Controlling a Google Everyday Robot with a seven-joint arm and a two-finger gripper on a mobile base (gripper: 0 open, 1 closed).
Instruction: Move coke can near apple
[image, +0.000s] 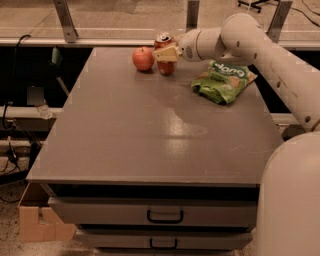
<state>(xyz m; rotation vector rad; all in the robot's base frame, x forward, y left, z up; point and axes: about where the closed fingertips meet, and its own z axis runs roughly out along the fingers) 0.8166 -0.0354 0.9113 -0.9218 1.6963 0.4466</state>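
Red coke can (165, 68) upright, loose at the gripper (163, 54), pale fingers (169, 53) open at its middle. Red-orange apple (143, 58) just past the fingertips, close beside the can. Green snack bag (223, 81) lying flat to the right of the gripper, below the white arm (260, 45). All at the far end of a grey table (150, 140). Two drawers (165, 216) beneath the near edge, well away from the gripper.

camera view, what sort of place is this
Probably a robotics lab or workshop: a grey table with drawers, loose cables, and a cardboard box on the floor. The gripper is at the coke can beside the apple, at the table's far edge.
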